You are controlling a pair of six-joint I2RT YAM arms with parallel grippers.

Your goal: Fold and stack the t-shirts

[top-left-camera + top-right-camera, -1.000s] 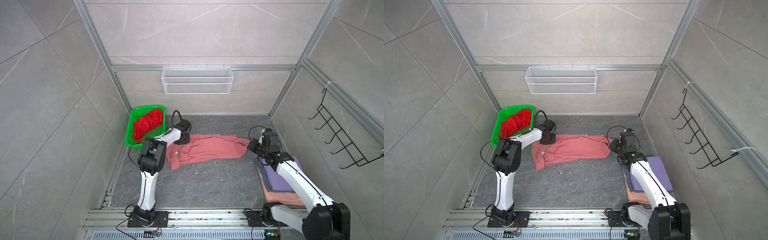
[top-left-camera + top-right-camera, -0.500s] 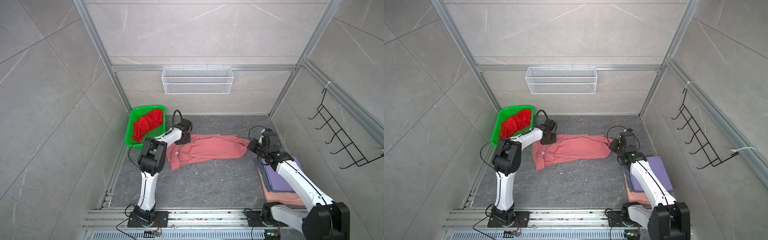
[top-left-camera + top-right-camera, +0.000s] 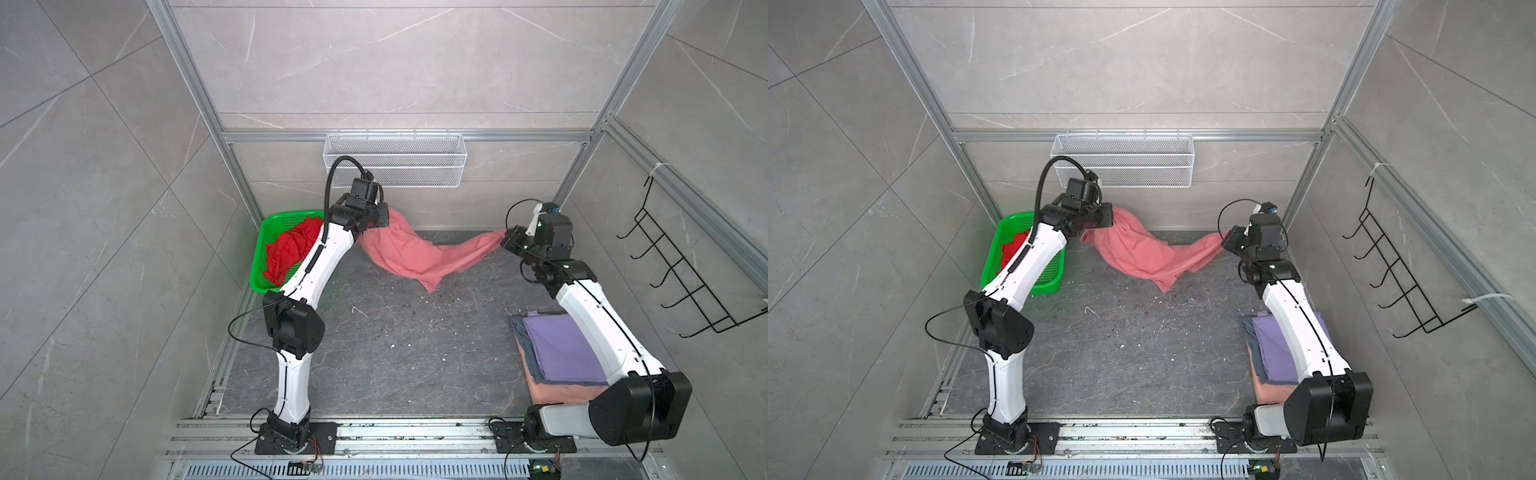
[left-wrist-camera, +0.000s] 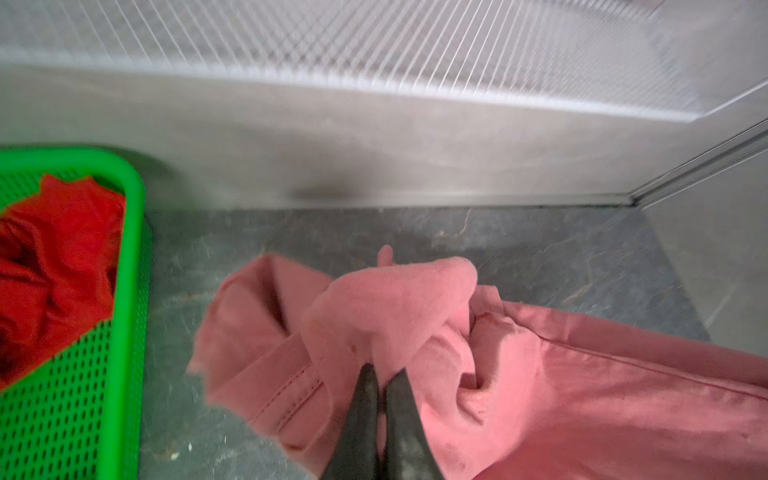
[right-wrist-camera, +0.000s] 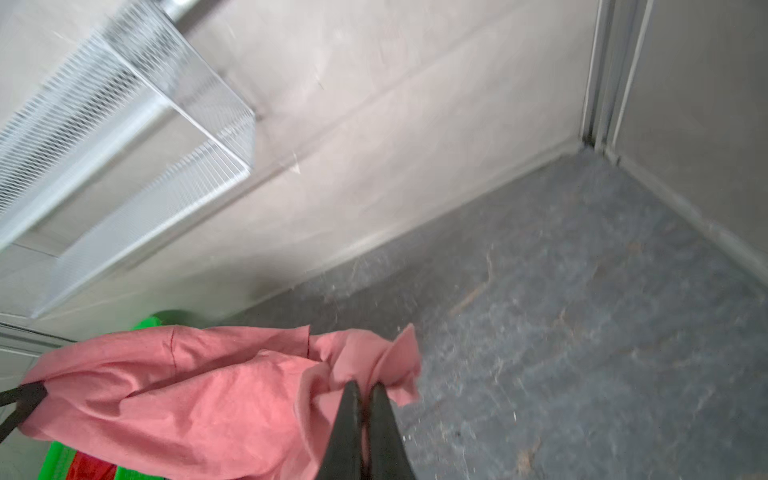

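Top views: dark grey tabletop (image 3: 374, 353) carries all items. Salmon-pink t-shirt (image 3: 411, 253) (image 3: 1142, 253) hangs stretched between both arms near the back wall, middle sagging. Its lowest fold appears to touch the tabletop, but this is not confirmed. Folded stack at right front: lavender tee (image 3: 561, 349) on top, grey-blue tee (image 3: 528, 353) beneath, peach tee (image 3: 552, 395) at bottom, partly hidden by the right arm. Green basket (image 3: 259, 266) at left rear holds a crumpled red tee (image 3: 291, 249). Left end effector (image 3: 384, 216), raised, is pinched narrow on one end of the salmon-pink t-shirt. The left wrist view confirms fabric between the fingertips (image 4: 365, 382). Right end effector (image 3: 506, 241), raised, is likewise clamped narrow on the opposite end.
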